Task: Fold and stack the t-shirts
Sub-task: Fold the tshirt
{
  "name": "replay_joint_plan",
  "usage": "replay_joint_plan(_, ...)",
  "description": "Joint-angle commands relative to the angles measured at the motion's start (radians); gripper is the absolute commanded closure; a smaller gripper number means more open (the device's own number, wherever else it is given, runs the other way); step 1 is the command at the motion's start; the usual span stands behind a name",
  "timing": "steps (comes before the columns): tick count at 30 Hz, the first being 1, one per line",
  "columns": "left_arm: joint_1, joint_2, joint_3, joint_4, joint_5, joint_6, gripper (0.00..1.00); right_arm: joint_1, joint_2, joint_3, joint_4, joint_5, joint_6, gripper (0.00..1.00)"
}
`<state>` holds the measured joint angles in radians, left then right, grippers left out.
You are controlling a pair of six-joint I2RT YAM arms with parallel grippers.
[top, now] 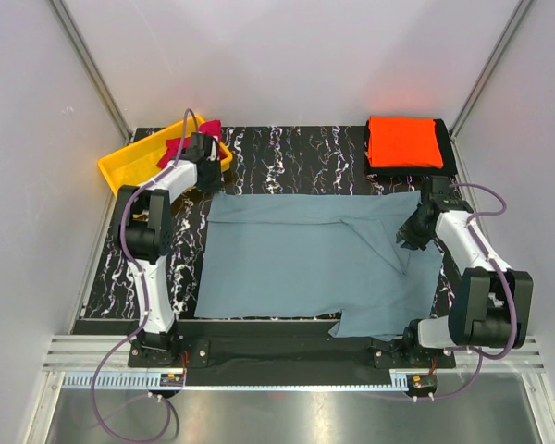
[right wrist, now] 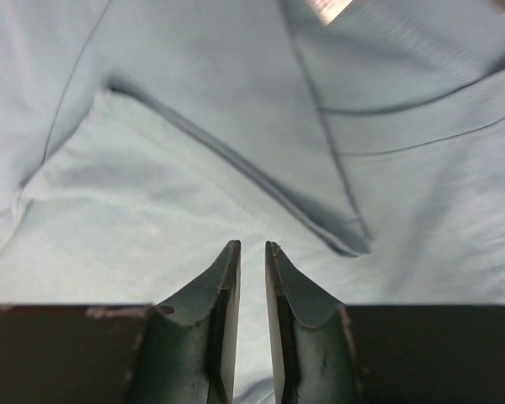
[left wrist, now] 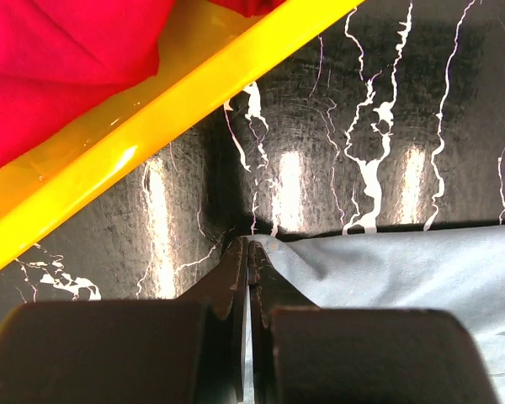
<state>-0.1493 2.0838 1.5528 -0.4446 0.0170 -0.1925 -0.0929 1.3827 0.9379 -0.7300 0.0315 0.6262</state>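
Observation:
The grey-blue t-shirt (top: 305,259) lies spread flat across the black marbled table, with a fold near its right side. My left gripper (top: 209,181) is shut on the shirt's far left corner, right beside the yellow bin; the wrist view shows the jaws (left wrist: 252,246) pinching the cloth (left wrist: 404,278). My right gripper (top: 413,231) hovers over the shirt's right part, its jaws a narrow gap apart and empty (right wrist: 252,246) above the cloth (right wrist: 194,126). The orange t-shirt (top: 404,141) lies folded at the far right. The crimson t-shirt (top: 179,144) lies crumpled in the bin.
The yellow bin (top: 128,165) stands tilted at the far left corner, its rim (left wrist: 151,126) close to my left fingers, with the crimson cloth (left wrist: 59,67) inside. White walls with metal posts close in the table's sides and back.

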Motion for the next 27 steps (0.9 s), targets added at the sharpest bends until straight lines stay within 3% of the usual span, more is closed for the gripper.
replay_joint_plan(1, 0.001, 0.004, 0.047, 0.001, -0.046, -0.024, 1.00, 0.022, 0.018, 0.004, -0.003, -0.015, 0.003, 0.75)
replay_joint_plan(10, 0.027, 0.004, 0.052, -0.002, -0.108, -0.056, 1.00, 0.021, 0.136, -0.037, -0.034, 0.154, 0.035, 0.79)
replay_joint_plan(22, 0.034, 0.016, 0.079, -0.008, -0.092, -0.062, 1.00, 0.019, 0.165, -0.051, -0.008, 0.154, 0.017, 0.79)
replay_joint_plan(24, 0.033, 0.002, 0.093, -0.016, -0.055, -0.055, 0.94, 0.019, 0.142, -0.038, 0.006, 0.111, -0.031, 0.77)
replay_joint_plan(25, 0.033, -0.025, 0.092, -0.016, -0.049, -0.059, 0.84, 0.019, 0.128, -0.033, 0.009, 0.070, -0.081, 0.76)
replay_joint_plan(27, 0.031, -0.059, 0.089, -0.014, -0.023, -0.067, 0.80, 0.019, 0.072, -0.004, 0.015, 0.045, -0.118, 0.72)
